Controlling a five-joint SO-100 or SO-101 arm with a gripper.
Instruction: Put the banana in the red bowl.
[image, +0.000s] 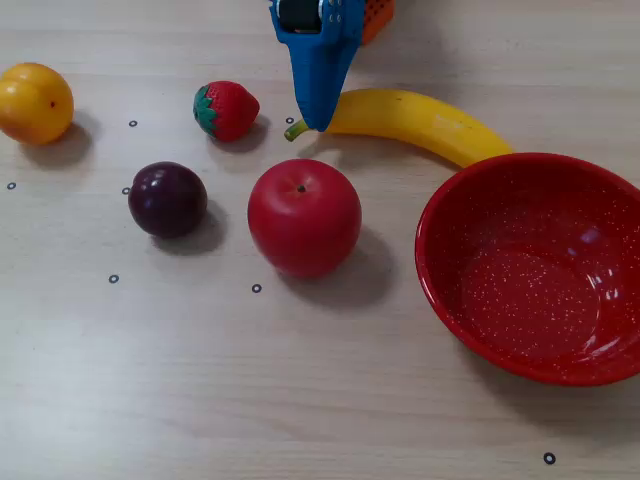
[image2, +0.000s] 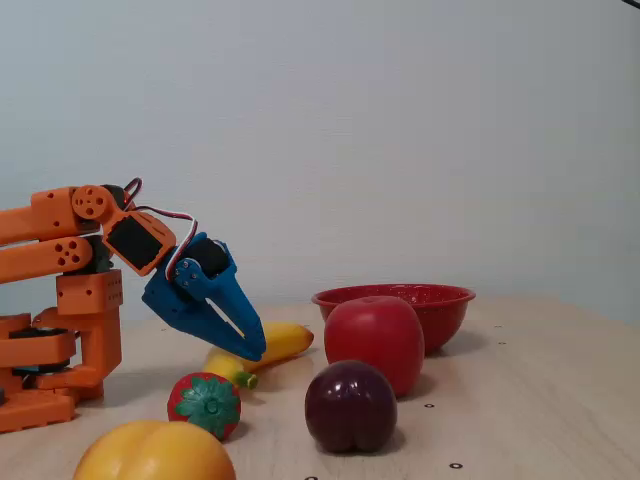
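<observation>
The banana (image: 420, 120) looks like smooth yellow plastic; the red bowl (image: 520, 365) is glossy with white speckles; the table (image: 200, 400) appears matt pale wood-grain, perhaps laminate; the gripper (image: 318, 125) is blue plastic

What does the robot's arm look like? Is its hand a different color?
Yes! In a fixed view, the arm is made of chunky orange plastic blocks with round joints, and a black motor box sits at the wrist. Thin red, white and black wires loop over the top of it. The hand is bright blue, with smooth fingers that narrow to a pointy beak-like tip.
</observation>
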